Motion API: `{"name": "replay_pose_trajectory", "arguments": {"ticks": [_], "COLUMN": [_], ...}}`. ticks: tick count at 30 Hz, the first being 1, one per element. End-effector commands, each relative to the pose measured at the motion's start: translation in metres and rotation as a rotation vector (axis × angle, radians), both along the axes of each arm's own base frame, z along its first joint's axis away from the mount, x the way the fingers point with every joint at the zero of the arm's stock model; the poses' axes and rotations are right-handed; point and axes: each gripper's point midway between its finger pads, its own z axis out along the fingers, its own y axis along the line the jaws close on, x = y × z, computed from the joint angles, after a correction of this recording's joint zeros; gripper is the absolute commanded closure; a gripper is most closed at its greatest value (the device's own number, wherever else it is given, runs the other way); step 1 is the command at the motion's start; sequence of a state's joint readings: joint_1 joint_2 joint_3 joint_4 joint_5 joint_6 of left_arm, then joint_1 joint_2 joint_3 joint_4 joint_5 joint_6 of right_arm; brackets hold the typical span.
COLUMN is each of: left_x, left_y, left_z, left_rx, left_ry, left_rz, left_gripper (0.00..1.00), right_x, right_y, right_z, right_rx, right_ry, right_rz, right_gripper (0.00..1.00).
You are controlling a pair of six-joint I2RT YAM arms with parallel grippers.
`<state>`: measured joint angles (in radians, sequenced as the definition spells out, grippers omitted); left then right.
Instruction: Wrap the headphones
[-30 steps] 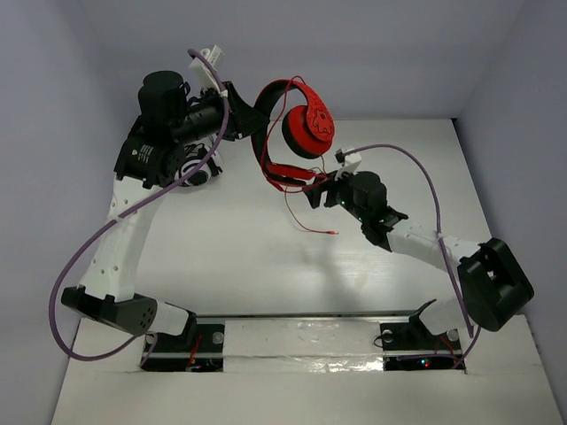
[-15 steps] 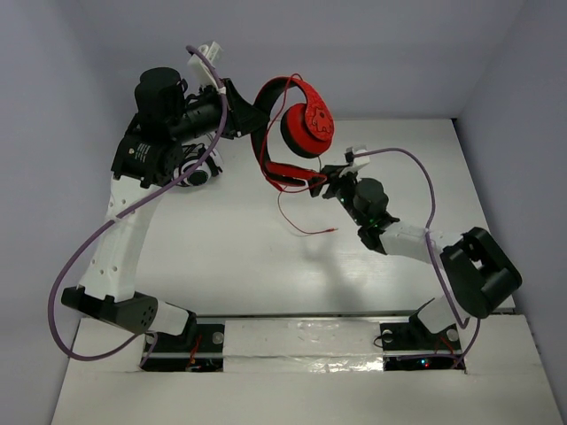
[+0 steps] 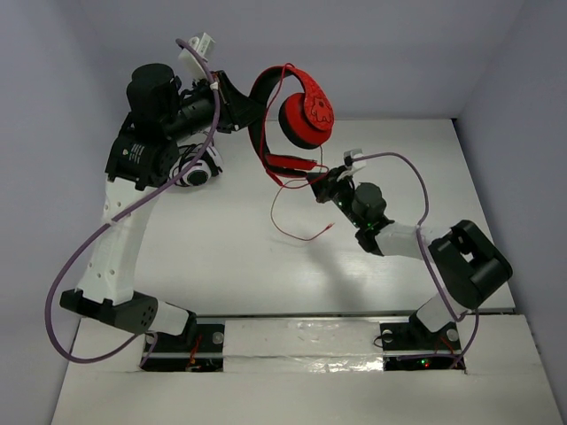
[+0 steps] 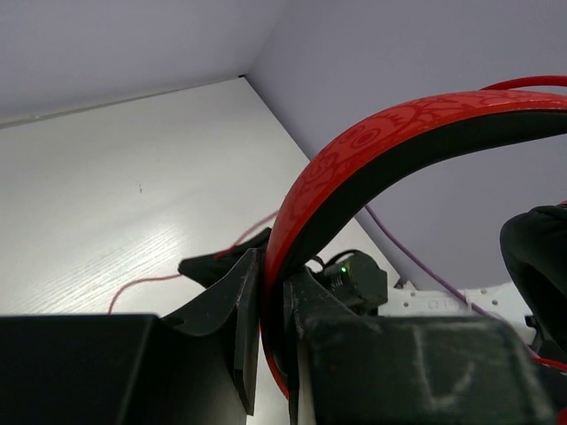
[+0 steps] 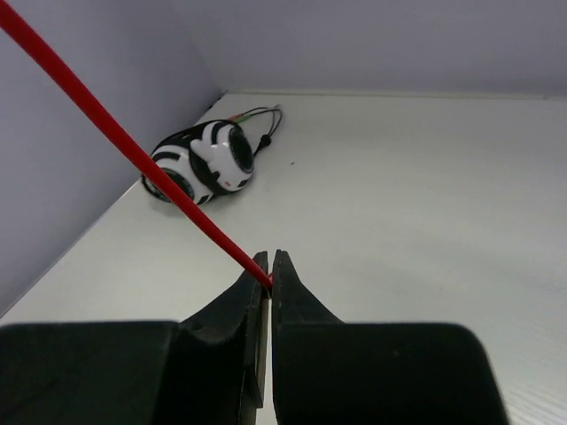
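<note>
top view: headphones [image 3: 306,111] held up off the table [image 3: 221,257] at the far side. Left gripper [image 3: 251,113] is clamped on the headband [image 3: 268,78]. Right gripper [image 3: 316,181] sits just under the lower earcup [image 3: 292,163], pinched on the cable [image 3: 301,238].
top view, cable: one loose hanging loop, free end low near the table. Cable already runs round the headphones.
left wrist: jaws closed on both faces of the headband; hold looks firm.
right wrist: jaws together, cable caught at the tips, running taut up-left. Black-and-white headphones [image 5: 205,164] lie by the wall, apart.
progress: early. Both grasps are made, winding has begun. The remaining wraps plus securing the end are left.
</note>
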<state>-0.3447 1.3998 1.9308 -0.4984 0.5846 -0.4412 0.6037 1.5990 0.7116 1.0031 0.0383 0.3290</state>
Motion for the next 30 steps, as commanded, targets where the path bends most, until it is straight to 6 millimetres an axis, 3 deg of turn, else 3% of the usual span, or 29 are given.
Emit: {"name": "replay_pose_trajectory", "arguments": {"ticks": [1,5,12,19,21,30], "left_x": [0.012,0.029,0.063,0.103,0.110,0.134], "left_y": [0.008,0.002,0.006,0.033,0.035,0.064], "left_z": [0.034,0.028,0.013,-0.020,-0.026,-0.054], "left_rx": [-0.089,-0.148,-0.225,-0.262,-0.246,-0.177], "left_ry": [-0.087,-0.072,-0.028,0.003,0.006,0.019], "left_rz": [0.081,0.097,0.211,0.453,0.478,0.675], "left_gripper": [1.00,1.00,1.00,1.00,1.00,1.00], "right_x": [-0.025,-0.047,-0.087,-0.135,-0.152,-0.180], "right_y": [0.011,0.023,0.043,0.059,0.063,0.076], "right_z": [0.021,0.008,0.004,0.009,0.001,-0.012], "right_rx": [0.065,0.035,0.006,0.013,0.004,-0.057], "right_ry": [-0.031,0.038,0.120,0.200,0.231,0.319], "right_rz": [0.117,0.197,0.299,0.393,0.430,0.486], "right_gripper": [1.00,1.00,1.00,1.00,1.00,1.00]}}
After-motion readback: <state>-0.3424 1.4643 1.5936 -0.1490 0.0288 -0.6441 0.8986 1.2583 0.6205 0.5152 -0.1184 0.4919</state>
